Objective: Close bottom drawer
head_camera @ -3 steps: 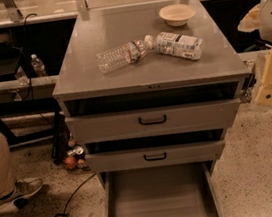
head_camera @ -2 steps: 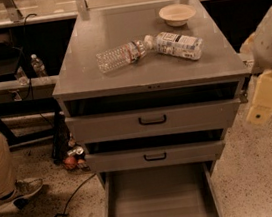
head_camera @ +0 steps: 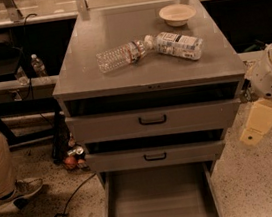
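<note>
Person's shoe (head_camera: pixel 17 192): far to the left of the gripper and a little lower, on the floor beside the cabinet. It is out of the drawer's path and should not matter.
Floor clutter (head_camera: pixel 72 159): cans and a cable by the cabinet's left foot, well left of the gripper and clear of the slide.
Bottom drawer (head_camera: pixel 158 198): pulled fully out, interior bare. It sits below and to the left of the gripper, with its front panel at the lower edge of the view.
Middle drawer (head_camera: pixel 155 155): left of the gripper at about its height, and slightly ajar. It is not the target, so the arm should stay below its handle.
Gripper (head_camera: pixel 254 131): hangs in the air beside the cabinet's right flank, touching nothing. Whether it is spread or pressed together cannot be told.
Step in hand: likely the approach, with the task barely begun.
Doing it well: drop lower and swing left around the drawer's front corner. Meet the front panel near its middle and push straight toward the cabinet, since an off-centre push could skew the slides.
</note>
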Available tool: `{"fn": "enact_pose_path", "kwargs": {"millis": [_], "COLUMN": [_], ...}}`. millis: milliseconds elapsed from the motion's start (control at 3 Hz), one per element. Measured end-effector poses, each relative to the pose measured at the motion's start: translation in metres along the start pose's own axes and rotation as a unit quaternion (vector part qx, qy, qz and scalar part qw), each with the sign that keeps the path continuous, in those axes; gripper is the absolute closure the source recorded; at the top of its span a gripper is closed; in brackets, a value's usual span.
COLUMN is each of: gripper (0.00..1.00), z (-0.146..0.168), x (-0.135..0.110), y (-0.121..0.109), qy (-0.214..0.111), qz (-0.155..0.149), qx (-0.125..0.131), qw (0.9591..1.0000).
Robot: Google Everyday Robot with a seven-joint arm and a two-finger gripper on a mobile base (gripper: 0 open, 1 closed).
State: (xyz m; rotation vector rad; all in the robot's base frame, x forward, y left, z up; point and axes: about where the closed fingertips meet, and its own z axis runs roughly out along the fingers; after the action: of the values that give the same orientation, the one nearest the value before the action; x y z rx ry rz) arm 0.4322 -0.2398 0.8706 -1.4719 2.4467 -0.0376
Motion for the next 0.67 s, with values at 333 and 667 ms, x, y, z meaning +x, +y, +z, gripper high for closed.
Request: {"fn": "enact_pose_path", "kwargs": {"millis": [333, 667], "gripper": [0.00, 0.00], "z": [0.014, 0.072], "x": [0.004, 0.005], "y": [0.004, 0.023], "qy": [-0.012, -0.025], "qz": [0.019, 0.059], "qx": [-0.017, -0.054], "qw": [0.9996, 0.9965]}}
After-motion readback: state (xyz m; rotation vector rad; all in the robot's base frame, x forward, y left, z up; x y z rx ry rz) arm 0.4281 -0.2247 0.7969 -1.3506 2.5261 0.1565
